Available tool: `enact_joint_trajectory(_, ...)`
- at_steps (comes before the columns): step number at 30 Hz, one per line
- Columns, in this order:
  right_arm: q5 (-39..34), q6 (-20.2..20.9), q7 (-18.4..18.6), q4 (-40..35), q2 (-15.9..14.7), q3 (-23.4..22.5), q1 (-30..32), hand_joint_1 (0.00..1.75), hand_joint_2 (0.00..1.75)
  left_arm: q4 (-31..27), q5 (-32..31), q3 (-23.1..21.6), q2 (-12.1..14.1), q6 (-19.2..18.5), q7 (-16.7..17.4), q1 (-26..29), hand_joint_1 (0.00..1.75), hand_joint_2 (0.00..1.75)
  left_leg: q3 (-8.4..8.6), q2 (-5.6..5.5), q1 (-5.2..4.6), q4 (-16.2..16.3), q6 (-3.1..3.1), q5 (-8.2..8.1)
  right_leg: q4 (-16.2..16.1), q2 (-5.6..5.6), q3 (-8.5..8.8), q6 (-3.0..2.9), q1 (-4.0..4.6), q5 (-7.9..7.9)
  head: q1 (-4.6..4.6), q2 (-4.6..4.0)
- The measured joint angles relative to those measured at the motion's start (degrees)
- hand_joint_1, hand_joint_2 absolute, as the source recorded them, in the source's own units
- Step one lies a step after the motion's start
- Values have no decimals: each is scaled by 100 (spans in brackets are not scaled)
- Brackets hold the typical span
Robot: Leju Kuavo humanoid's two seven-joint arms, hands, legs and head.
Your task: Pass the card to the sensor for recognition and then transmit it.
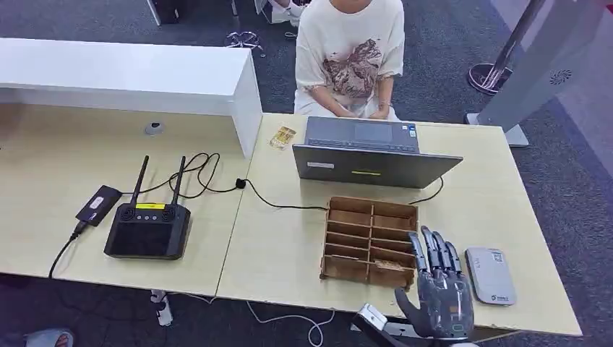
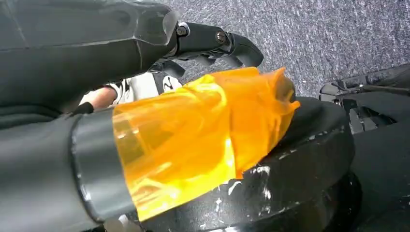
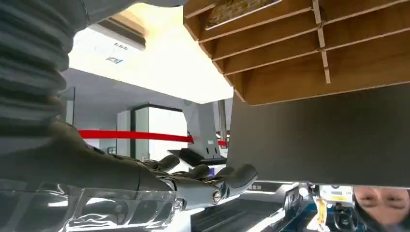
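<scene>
Near the lower right of the head view, the right hand [image 1: 439,289] hovers over the front edge of the table [image 1: 289,253], palm down, its fingers [image 1: 432,249] stretched forward and slightly apart, holding nothing. Their tips reach over the front right corner of the wooden divider tray [image 1: 370,240], which sits at the centre of the frame, just in front of the grey laptop [image 1: 372,153]. One of the tray's front compartments holds what looks like a card [image 1: 389,265], lying just left of the fingertips; its details are too small to read. Right of the hand lies the card reader [image 1: 490,275], a flat grey device with a label, near the hand but apart from it.

Behind the laptop, at the top centre, a person in a printed cream T-shirt [image 1: 352,54] sits facing the table. At the left of the frame a black controller with two antennas [image 1: 149,224] rests on the table, with a small black device [image 1: 97,204] on a cable beside it. A black cable [image 1: 282,204] runs from there toward the tray.

From the right wrist view, the wooden tray [image 3: 300,43] and the laptop's dark lid [image 3: 329,135] show, turned over, with the right hand's fingers [image 3: 227,176] extended.

From the left wrist view, the left hand [image 2: 145,96] hangs over grey carpet [image 2: 329,34], its thumb wrapped in orange film [image 2: 203,135]; its dark fingers [image 2: 217,43] curl forward, and I cannot tell whether they are closed
</scene>
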Motion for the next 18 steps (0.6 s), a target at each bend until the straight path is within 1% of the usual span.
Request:
enact_joint_trajectory(7,-81,31,-33,74,0,20,-76,0,175,-2,-11,0,0,0,24,-2,0,0,0,0,0,0,0,0,0,0,0,0,0,0,0,0)
enact_joint_trajectory(14,-142,205,-50,101,0,33,-132,0,175,-2,-35,0,0,-2,37,-3,0,0,0,0,0,0,0,0,0,0,0,0,0,0,0,0)
enact_joint_trajectory(18,-144,221,-50,131,0,33,-168,0,175,-2,-35,2,0,-2,37,-3,0,0,0,0,0,0,0,0,0,0,0,0,0,0,0,0)
